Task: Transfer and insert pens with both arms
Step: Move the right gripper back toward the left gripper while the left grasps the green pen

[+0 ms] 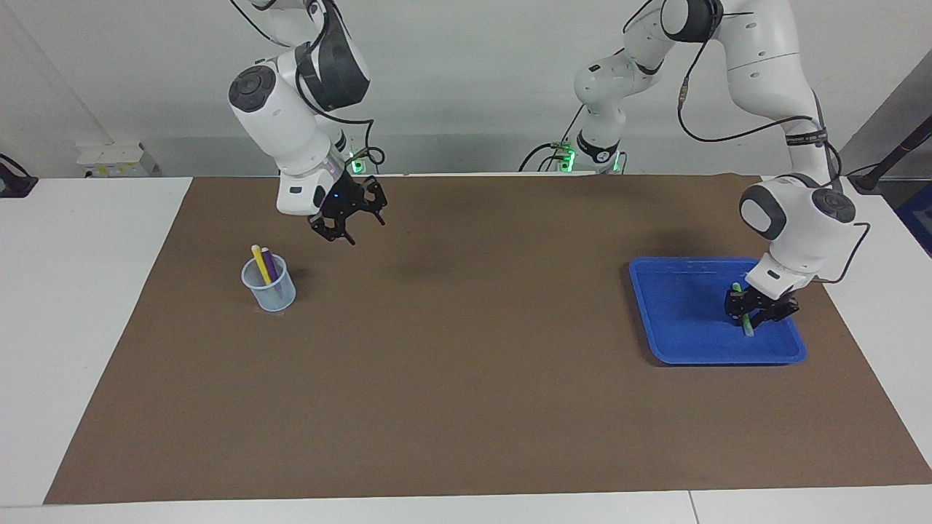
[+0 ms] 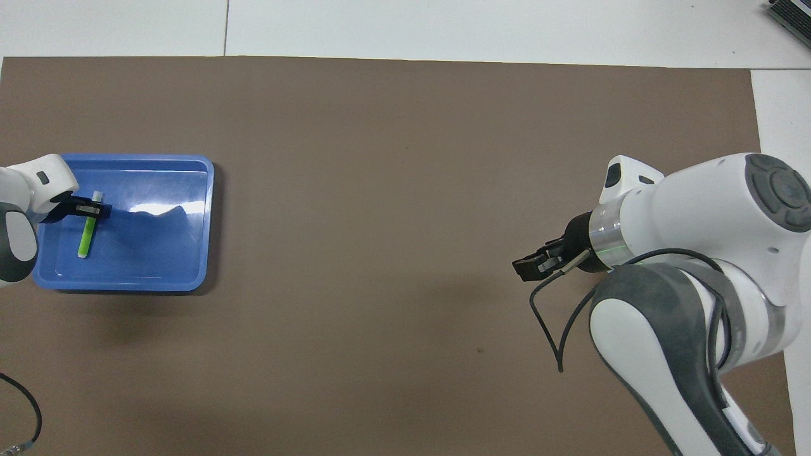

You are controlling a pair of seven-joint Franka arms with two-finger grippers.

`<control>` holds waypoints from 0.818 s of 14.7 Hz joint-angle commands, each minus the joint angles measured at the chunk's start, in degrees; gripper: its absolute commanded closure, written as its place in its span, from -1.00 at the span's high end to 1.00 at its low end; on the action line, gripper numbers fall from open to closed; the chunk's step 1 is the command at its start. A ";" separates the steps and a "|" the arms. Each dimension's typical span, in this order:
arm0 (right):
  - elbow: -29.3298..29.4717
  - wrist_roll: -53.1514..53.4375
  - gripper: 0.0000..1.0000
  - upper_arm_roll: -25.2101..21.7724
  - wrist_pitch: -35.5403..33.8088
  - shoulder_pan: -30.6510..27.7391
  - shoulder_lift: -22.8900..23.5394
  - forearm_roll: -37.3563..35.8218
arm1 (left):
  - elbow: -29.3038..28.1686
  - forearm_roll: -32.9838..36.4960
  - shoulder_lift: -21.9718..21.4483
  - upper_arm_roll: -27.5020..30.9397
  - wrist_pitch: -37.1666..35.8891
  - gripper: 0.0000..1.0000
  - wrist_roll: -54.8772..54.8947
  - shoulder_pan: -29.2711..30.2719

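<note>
A blue tray (image 1: 684, 342) is set on a brown mat (image 1: 466, 378); a clear cup (image 1: 269, 287) is placed well apart from it.

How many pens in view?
3. Yellow pen and purple pen stand in the cup; green pen is in the blue tray, between the left gripper's closing fingers.

Green pen (image 1: 743, 311), slim, pale whitish end: lay in the blue tray (image 1: 681, 349), toward the left arm's end of the table, between the left gripper's closing fingers near its pale end. Yellow pen (image 1: 259, 262) and purple pen (image 1: 269, 265): stood side by side, tilted, in a clear cup (image 1: 269, 286), well apart from the tray, toward the right arm's end.
</note>
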 commanded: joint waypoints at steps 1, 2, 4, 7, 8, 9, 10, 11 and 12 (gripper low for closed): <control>-0.49 10.57 0.39 -0.22 2.36 2.22 -0.34 5.17 | -0.03 1.13 1.63 -0.44 1.43 -1.00 0.27 0.86; -0.67 13.83 0.40 -0.22 3.50 2.66 -0.34 7.45 | -0.03 1.13 1.63 -0.44 1.61 -1.00 0.27 0.86; -1.10 19.37 0.44 -0.22 7.18 5.20 -0.25 10.97 | -0.03 1.13 1.63 -0.44 1.43 -1.00 0.10 0.86; -2.16 27.02 0.55 -0.22 13.34 9.59 0.18 14.05 | 0.58 1.04 1.63 -0.53 -0.40 -1.00 -1.83 0.78; -2.16 29.13 0.58 -0.22 15.10 10.74 0.71 15.11 | 1.46 0.95 1.55 -0.53 -2.68 -1.00 -3.40 0.51; -2.16 31.15 0.58 -0.22 16.59 11.80 0.97 15.64 | 3.12 0.69 1.55 -0.53 -5.40 -1.00 -5.42 -0.01; -2.16 33.43 0.58 -0.22 17.57 12.77 1.32 16.26 | 4.96 0.51 1.55 -0.62 -8.99 -1.00 -7.97 -0.36; -2.16 35.81 0.62 -0.22 18.45 13.56 1.33 16.96 | 6.63 0.51 1.46 -0.79 -12.42 -1.00 -10.51 -0.72; -2.16 37.57 0.67 -0.22 18.63 14.18 1.42 17.40 | 7.87 0.51 1.11 -0.88 -15.15 -1.00 -12.54 -1.50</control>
